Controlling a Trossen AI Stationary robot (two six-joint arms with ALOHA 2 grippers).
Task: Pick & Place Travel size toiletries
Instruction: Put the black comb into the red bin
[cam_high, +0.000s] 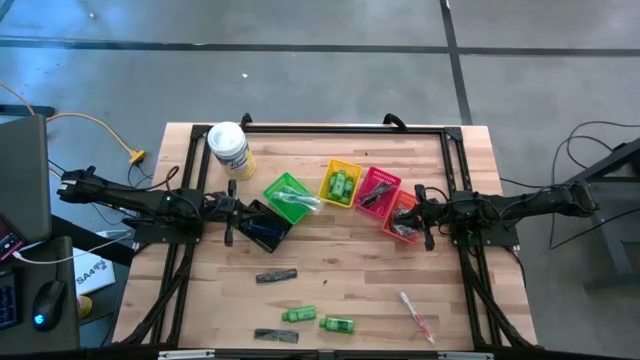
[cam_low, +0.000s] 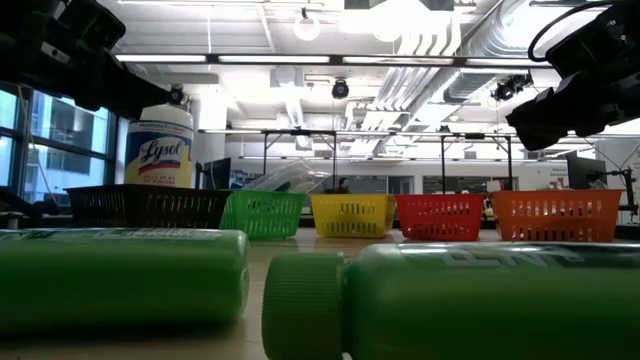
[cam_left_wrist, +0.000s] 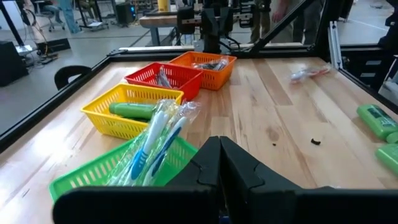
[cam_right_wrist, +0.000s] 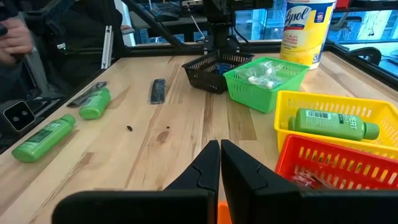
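Two green mini bottles (cam_high: 298, 315) (cam_high: 337, 324) lie on their sides near the table's front edge, close to the low camera (cam_low: 120, 275). With them lie two black combs (cam_high: 276, 275) (cam_high: 275, 336) and a clear-wrapped toothbrush (cam_high: 418, 315). More wrapped toothbrushes (cam_left_wrist: 155, 146) rest in the green basket (cam_high: 288, 197), and green bottles lie in the yellow basket (cam_high: 340, 183). My left gripper (cam_high: 236, 212) is shut beside the black basket (cam_high: 265, 228). My right gripper (cam_high: 424, 216) is shut by the orange basket (cam_high: 403, 217). Both hold nothing (cam_left_wrist: 219, 163) (cam_right_wrist: 219, 163).
A red basket (cam_high: 377, 190) stands between the yellow and orange ones. A white-lidded Lysol tub (cam_high: 230, 148) stands at the far left. A black frame (cam_high: 340, 128) runs along the table's far and side edges. Bare wood lies between the baskets and the loose items.
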